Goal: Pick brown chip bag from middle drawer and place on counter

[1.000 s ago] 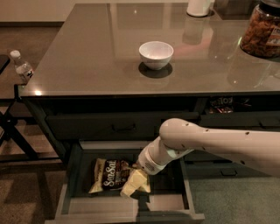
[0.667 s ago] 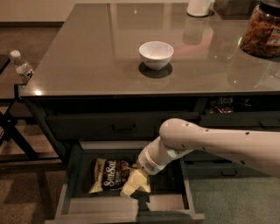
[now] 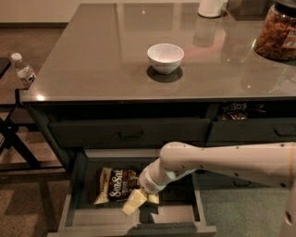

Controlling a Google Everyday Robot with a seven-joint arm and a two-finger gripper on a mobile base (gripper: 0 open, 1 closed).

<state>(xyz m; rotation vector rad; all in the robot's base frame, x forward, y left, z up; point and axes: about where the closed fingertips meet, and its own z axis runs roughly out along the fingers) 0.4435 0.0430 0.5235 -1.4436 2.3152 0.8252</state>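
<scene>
The brown chip bag (image 3: pixel 114 184) lies flat in the open middle drawer (image 3: pixel 74 199), cream-yellow with a dark brown panel and white script. My white arm reaches down from the right into the drawer. My gripper (image 3: pixel 137 201) has pale fingers at the bag's right edge, low over the drawer floor, touching or just over the bag's corner. The counter (image 3: pixel 106 55) spreads above the cabinet, glossy grey-brown.
A white bowl (image 3: pixel 165 57) stands on the counter's middle. A jar of snacks (image 3: pixel 278 33) stands at the far right and a white container (image 3: pixel 211 7) at the back. A water bottle (image 3: pixel 23 70) sits on a dark stand to the left. The drawer front with a bar handle (image 3: pixel 131 134) is above the open drawer.
</scene>
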